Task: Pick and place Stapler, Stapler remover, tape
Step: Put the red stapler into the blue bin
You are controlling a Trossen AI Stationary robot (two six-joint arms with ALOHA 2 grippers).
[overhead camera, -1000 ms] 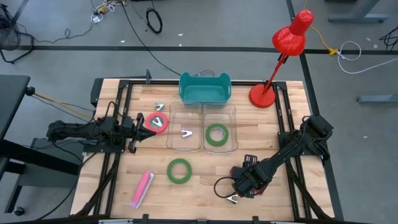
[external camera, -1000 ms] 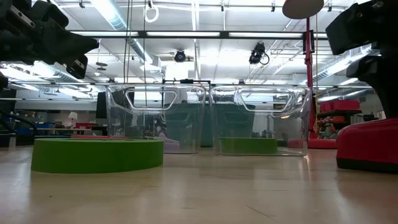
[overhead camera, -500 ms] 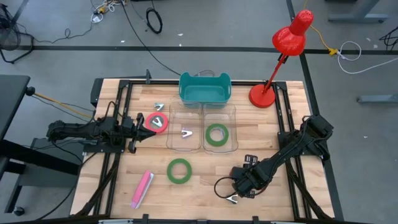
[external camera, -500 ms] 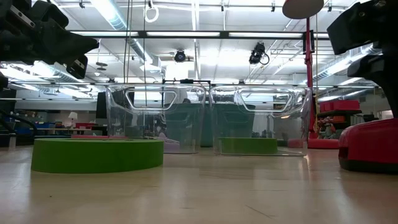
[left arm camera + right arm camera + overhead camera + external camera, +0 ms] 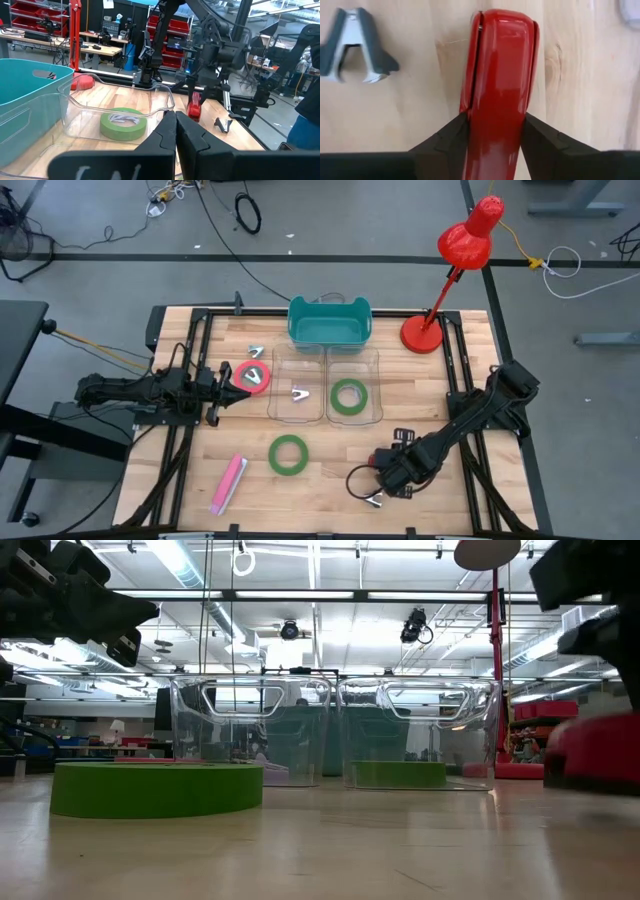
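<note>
My right gripper (image 5: 388,477) is near the table's front right, shut on a red stapler (image 5: 500,75), which also shows in the low view (image 5: 592,750). A grey stapler remover (image 5: 357,47) lies on the table beside it. My left gripper (image 5: 222,388) is shut and empty, held above the table next to the red-pink tape roll (image 5: 252,376), which lies flat. One green tape roll (image 5: 288,454) lies flat on the table. Another green roll (image 5: 348,396) lies in the right clear bin. My right gripper pinches the red stapler by its two long sides (image 5: 470,107) near its middle, one finger (image 5: 445,137) on each side. The fingers come from above, pointing almost straight down. The stapler lies level, across the way they point. In the low view its underside seems just clear of the table.
Two clear bins (image 5: 325,415) stand mid-table, the left one holding a stapler remover (image 5: 300,392). A teal bin (image 5: 330,332) stands behind them and a red desk lamp (image 5: 424,332) at the far right. A pink stapler (image 5: 228,483) lies front left; another remover (image 5: 256,352) lies far left.
My right gripper has risen a little with the red stapler. The stapler has come up off the table top and blurs in the low view.
</note>
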